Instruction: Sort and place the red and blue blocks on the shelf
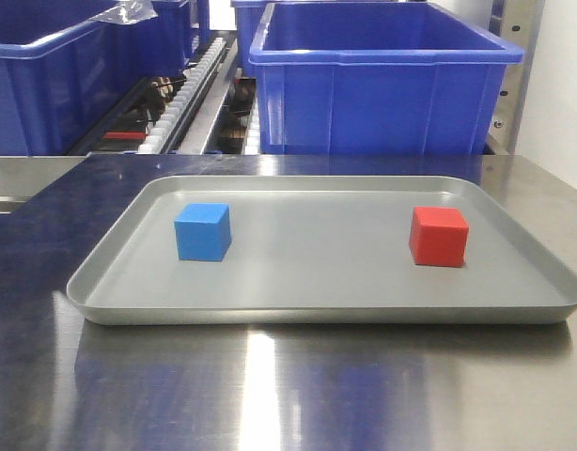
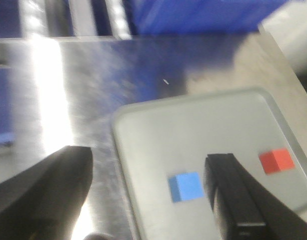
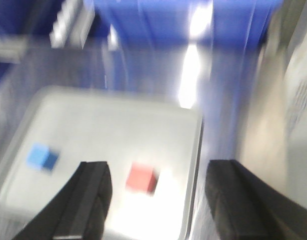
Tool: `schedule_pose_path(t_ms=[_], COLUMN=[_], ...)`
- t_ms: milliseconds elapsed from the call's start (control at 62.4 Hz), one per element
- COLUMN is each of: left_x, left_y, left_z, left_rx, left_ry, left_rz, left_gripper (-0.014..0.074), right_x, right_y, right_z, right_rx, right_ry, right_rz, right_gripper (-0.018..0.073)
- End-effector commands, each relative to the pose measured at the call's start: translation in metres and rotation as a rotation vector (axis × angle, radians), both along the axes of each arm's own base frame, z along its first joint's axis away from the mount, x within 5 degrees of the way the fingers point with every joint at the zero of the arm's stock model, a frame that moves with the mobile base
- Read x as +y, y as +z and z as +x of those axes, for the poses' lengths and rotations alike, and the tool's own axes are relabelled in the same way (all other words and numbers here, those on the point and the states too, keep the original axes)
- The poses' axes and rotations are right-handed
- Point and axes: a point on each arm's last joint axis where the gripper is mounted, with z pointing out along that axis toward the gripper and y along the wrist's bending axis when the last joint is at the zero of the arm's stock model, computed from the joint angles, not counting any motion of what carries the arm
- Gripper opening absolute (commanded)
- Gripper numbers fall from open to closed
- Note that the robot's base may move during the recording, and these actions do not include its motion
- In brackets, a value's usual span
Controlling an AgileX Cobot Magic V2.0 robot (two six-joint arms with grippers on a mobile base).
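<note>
Cubes were found inside the grey tray [image 1: 317, 268], well apart: the blue block [image 1: 203, 232] at left, the red block [image 1: 438, 237] at right. Blue bins [image 1: 382, 85] were seen behind, interiors hidden. The left gripper [image 2: 148, 155] and right gripper [image 3: 158, 170] were held spread open, empty.

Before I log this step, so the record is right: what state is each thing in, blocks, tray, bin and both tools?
grey tray, level on the steel table, holding both blocks.
blue block, flat on the tray, not gripped.
red block, flat on the tray, not gripped.
blue bin, upright behind the tray, inside hidden.
left tool, open, holding nothing.
right tool, open, holding nothing.
</note>
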Motion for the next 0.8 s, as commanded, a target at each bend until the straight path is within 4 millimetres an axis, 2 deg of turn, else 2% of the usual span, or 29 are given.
schedule_pose_path(t_ms=[0, 176, 400, 561, 785], left_x=[-0.017, -0.052, -0.088, -0.099, -0.105], left_y=[0.012, -0.015, -0.050, -0.064, -0.074], left_z=[0.004, 0.017, 0.026, 0.031, 0.042], left_rx=[-0.057, 0.014, 0.079, 0.097, 0.131], left_ry=[-0.044, -0.150, -0.178, -0.177, -0.163], left_rz=[-0.062, -0.007, 0.160, 0.257, 0.255], left_gripper=[0.0540, 0.0539, 0.0539, 0.0544, 0.0552], right_x=[0.003, 0.009, 0.026, 0.041, 0.048], right_y=[0.004, -0.025, -0.049, -0.067, -0.087], right_z=[0.012, 0.043, 0.066, 0.082, 0.098], right_rx=[-0.002, 0.148, 0.236, 0.279, 0.318], right_ry=[0.004, 0.022, 0.073, 0.103, 0.106], right_rz=[0.041, 0.060, 0.053, 0.045, 0.039], right_gripper=[0.0523, 0.0523, 0.0523, 0.0523, 0.0523])
